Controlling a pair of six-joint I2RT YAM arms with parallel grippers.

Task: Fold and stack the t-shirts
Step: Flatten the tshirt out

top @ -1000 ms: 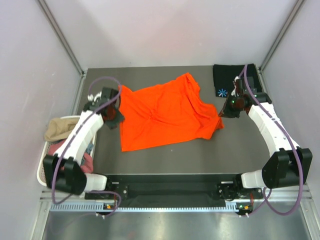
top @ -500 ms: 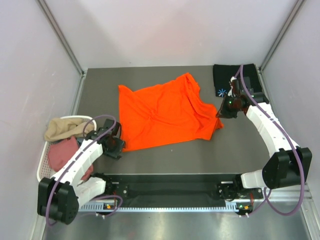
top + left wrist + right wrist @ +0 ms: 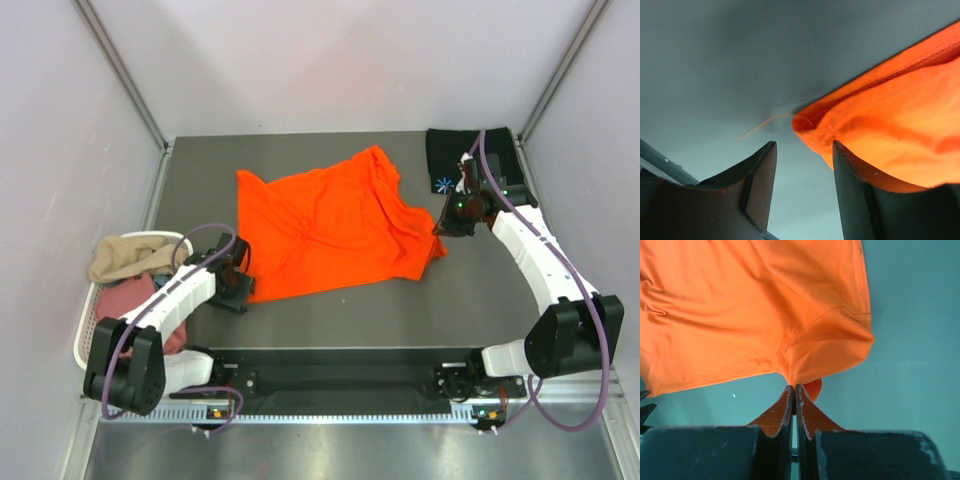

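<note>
Overhead, the orange t-shirt [image 3: 330, 225] lies spread on the desk [image 3: 400, 310], its long axis left to right. Its lower-left corner is just right of the left end effector [image 3: 238, 290]. Left wrist view: the fingers are apart and the corner is just ahead, upper right. Right wrist view: the right end effector [image 3: 794, 390] is clamped on the shirt's edge.

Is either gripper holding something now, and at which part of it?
The right gripper is shut on the orange shirt, pinching a small fold at its right-hand edge. The left gripper is open at the shirt's near left corner and holds nothing.
</note>
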